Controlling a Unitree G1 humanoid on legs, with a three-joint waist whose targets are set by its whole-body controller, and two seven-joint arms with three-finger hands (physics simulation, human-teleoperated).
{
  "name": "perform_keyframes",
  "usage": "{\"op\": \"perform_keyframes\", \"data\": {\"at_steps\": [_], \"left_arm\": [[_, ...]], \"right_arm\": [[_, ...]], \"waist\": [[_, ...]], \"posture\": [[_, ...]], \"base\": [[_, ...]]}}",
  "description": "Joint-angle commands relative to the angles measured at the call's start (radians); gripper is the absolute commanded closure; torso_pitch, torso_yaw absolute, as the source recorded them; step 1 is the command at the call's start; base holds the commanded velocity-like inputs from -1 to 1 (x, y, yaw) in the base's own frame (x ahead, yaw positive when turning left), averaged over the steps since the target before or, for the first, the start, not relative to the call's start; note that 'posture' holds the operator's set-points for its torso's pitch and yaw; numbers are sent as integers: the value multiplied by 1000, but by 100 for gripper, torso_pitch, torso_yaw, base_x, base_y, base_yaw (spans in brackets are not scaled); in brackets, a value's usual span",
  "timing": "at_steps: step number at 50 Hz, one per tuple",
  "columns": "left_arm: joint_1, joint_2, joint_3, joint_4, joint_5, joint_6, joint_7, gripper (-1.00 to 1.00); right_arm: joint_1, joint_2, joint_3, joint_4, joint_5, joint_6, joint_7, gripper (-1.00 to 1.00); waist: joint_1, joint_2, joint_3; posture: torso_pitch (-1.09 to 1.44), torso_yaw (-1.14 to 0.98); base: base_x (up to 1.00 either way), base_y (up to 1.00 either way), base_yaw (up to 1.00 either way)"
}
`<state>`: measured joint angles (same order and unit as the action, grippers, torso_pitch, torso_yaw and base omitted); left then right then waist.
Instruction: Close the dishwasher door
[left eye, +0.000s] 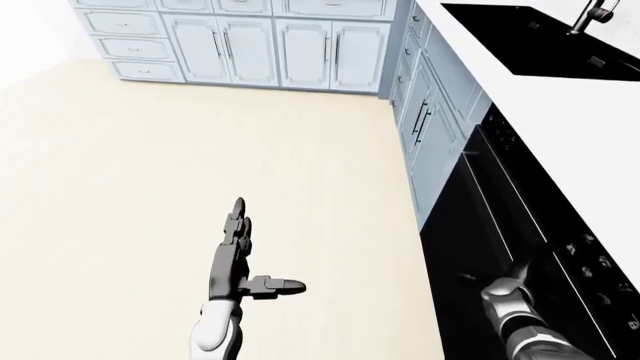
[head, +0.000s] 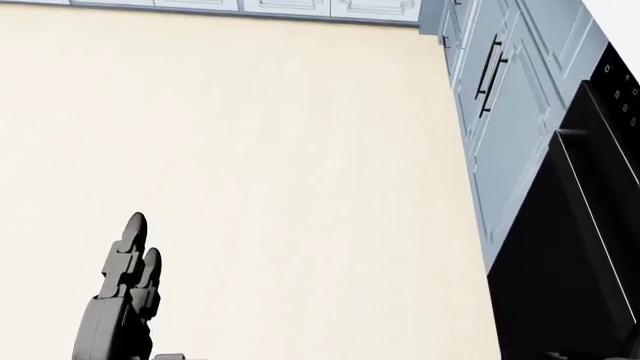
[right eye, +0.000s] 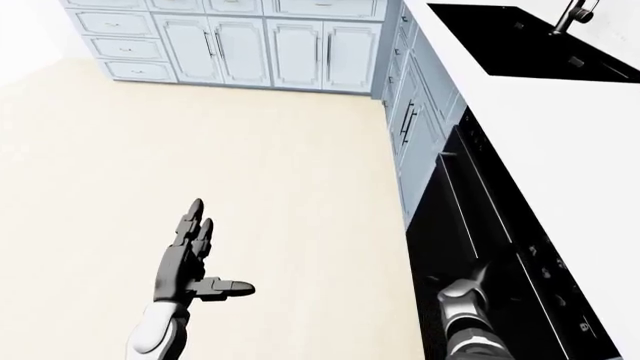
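I see the dishwasher door (left eye: 490, 225) at the left-eye view's right edge, black, nearly upright under the white counter (left eye: 560, 112). My right hand (left eye: 505, 289) rests flat against it, fingers extended, gripping nothing. My left hand (left eye: 240, 259) hangs over the cream floor (left eye: 150, 165), fingers spread, empty.

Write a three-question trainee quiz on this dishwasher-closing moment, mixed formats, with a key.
1. True or false: the left hand is pressing on the dishwasher door.
2. Which hand is against the black door? A) left B) right
3. Fill in: the black sink sits in the white ____.

Key: 1 false, it hangs open over the floor; 2 B; 3 counter.
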<state>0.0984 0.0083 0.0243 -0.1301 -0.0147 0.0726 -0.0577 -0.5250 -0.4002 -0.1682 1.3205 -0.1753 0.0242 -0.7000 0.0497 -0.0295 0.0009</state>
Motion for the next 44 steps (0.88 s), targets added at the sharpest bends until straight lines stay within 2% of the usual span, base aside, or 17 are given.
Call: {"op": "perform_keyframes", "data": {"at_steps": [1, 44], "left_arm": [[-14, 1, -2, -48, -2, -27, 0, -100], [-8, 0, -2, -66, -6, -17, 2, -100]], "right_arm": [[-11, -50, -25, -13, 8, 20, -96, -100], [21, -133, -44, -31, 6, 71, -144, -100]], "waist": [[-11, -8, -17], [-4, 3, -7]], "posture": [[0, 0], [0, 0]], "base": [[0, 0, 0], [0, 0, 0]]}}
